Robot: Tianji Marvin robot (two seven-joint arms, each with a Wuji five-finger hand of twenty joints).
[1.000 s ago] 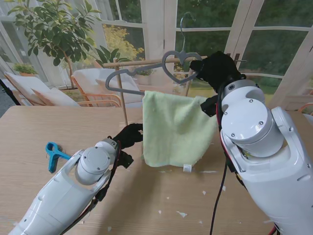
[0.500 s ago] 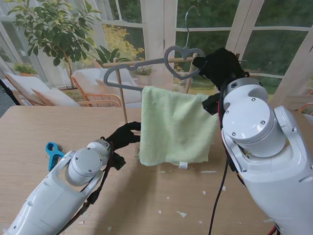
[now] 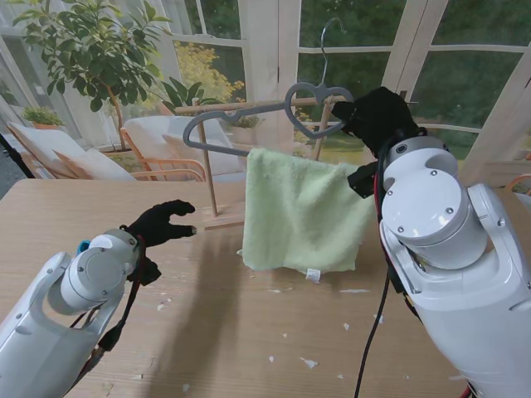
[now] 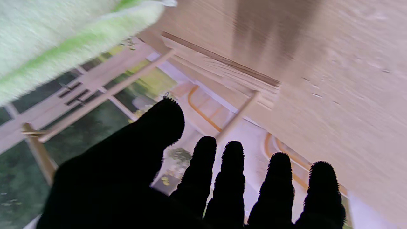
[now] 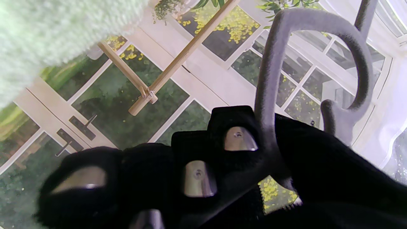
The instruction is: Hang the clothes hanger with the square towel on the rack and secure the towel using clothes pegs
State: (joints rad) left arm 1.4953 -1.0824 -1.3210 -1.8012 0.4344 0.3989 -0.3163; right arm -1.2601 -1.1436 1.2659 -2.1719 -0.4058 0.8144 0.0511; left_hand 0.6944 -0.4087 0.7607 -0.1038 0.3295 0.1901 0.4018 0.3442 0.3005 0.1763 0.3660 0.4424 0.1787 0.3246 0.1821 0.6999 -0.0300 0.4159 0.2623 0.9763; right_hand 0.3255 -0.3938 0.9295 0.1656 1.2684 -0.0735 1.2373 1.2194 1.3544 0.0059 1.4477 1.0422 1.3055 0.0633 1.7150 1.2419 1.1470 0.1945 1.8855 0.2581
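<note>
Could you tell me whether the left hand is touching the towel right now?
Apart. The stand view shows bare table between the open left hand and the towel hanging from the hanger.

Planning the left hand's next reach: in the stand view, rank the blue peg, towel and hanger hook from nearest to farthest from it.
From the left hand:
1. Blue peg, just left, mostly hidden behind the arm.
2. Towel, to the right, hanging.
3. Hanger hook, up high, far right.
</note>
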